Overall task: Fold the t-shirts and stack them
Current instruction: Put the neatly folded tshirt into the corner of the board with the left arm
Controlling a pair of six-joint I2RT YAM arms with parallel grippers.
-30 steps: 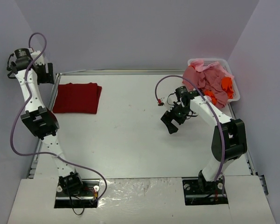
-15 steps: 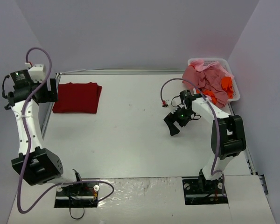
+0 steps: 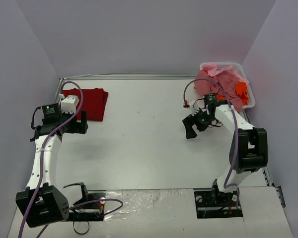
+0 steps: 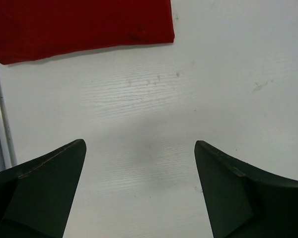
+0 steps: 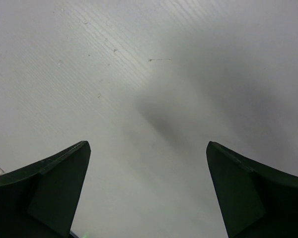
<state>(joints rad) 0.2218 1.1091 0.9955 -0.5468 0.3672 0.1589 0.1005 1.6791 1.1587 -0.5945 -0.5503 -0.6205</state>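
Top view w/ both wrist views. Flat white table (image 3: pixel 139 158), arms mounted at its near edge.

Shirt A: large dark red cloth t-shirt (image 3: pixel 92 103), folded to a flat, roughly rectangular packet, lying at the far-left corner of the table. In the left wrist view its near edge runs straight and its right corner is rounded; the cloth surface looks smooth, w/ one faint crease near that corner. Part of the packet is hidden behind the left wrist in the top view.

Shirts B: loose, crumpled heap of pink and salmon cloth t-shirts (image 3: pixel 221 82), unfolded, filling the white plastic lattice basket (image 3: pixel 219 64) at the far-right corner and spilling over its left rim. Bright orange cloth (image 3: pixel 241 89) shows on the heap's right side and again lower down near the right forearm.

Left gripper (image 4: pixel 139 148): fingers spread wide, nothing between them, over bare table just near-side of shirt A, not touching it.

Right gripper (image 5: pixel 148 146): fingers spread wide, empty, over bare table, near the basket's left side, apart from the heap.
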